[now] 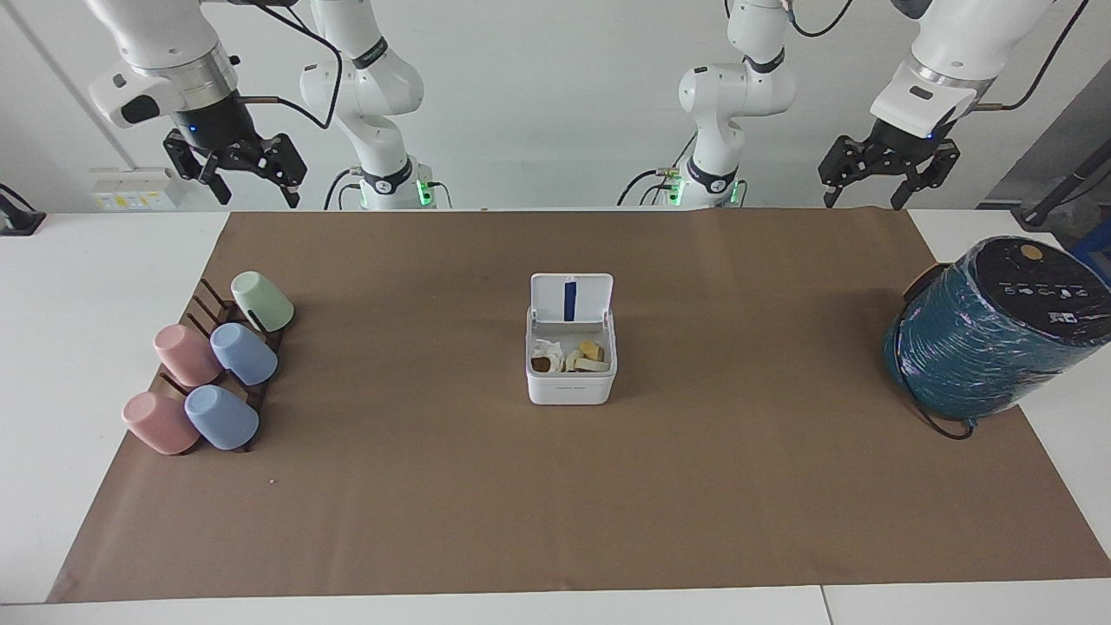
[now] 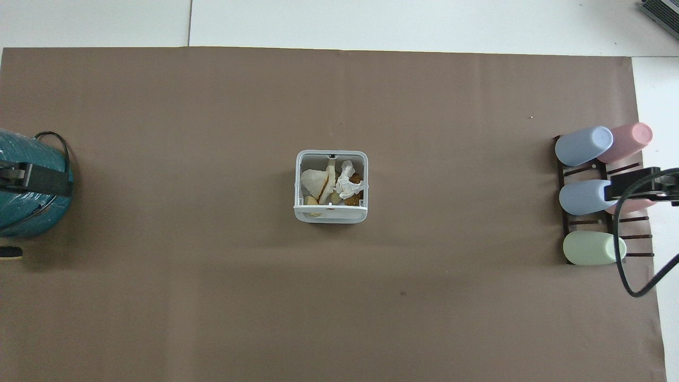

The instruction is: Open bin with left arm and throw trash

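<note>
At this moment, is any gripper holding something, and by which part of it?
Nothing is held. The left gripper and the right gripper are both open and empty; the trash lies inside the open bin.

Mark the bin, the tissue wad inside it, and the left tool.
bin (image 1: 570, 389), facing view, front wall.
tissue wad (image 2: 349, 183), overhead view, its crumpled middle.
left tool (image 1: 871, 186), facing view, midway between fingertips.

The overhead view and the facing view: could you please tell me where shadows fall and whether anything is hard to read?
Facing view: soft, even light; the bin casts only a faint shadow on the brown paper, and the teal cylinder a darker one at its base. Overhead view: the trash inside the bin reads clearly; a dark cable crosses the cup rack.
</note>
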Controlling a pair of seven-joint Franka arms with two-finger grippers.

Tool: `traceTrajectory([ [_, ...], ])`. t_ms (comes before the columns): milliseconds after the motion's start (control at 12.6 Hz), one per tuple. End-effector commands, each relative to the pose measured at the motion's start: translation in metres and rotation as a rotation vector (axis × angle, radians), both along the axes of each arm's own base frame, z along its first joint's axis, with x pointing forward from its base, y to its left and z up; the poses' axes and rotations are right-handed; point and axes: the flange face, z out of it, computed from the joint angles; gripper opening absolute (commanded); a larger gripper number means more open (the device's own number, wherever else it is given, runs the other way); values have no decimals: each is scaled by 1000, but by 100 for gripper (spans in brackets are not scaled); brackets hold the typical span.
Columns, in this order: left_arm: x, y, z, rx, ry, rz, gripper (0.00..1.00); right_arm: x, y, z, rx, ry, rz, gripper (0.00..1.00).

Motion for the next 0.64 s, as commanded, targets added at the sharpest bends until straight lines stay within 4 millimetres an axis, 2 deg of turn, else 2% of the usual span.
traceTrajectory([
  [0,0,4,6,-15,-18,12,100,-7,2,4,21,-3,13,100],
  [159,9,6,-3,-16,-2,14,100,-7,0,5,21,-9,10,100],
  [557,15,6,5,-14,-4,16,100,-10,-1,4,16,0,10,100],
])
